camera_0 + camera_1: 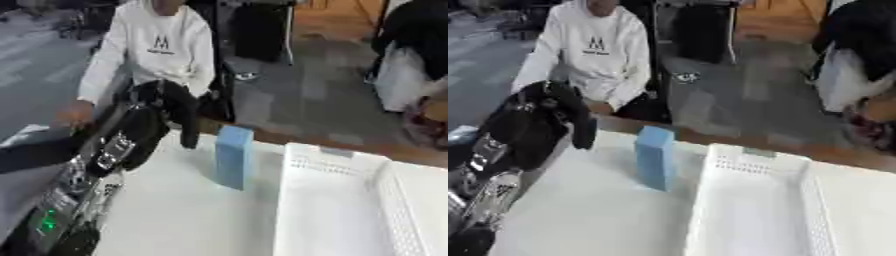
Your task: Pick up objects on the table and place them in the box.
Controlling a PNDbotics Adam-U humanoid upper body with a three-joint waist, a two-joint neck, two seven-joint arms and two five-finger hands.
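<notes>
A tall light-blue box stands upright on the white table, just left of the white perforated box. My left hand hangs above the table's far left edge, black fingers pointing down, one finger reaching lower towards the table. It holds nothing and stays a short way left of the blue box. The white box looks empty inside. My right hand shows in neither view.
My left arm with silver joints and a green light runs along the table's left edge. A seated person in a white sweatshirt is just beyond the far table edge, behind my hand. The wooden table rim runs behind the white box.
</notes>
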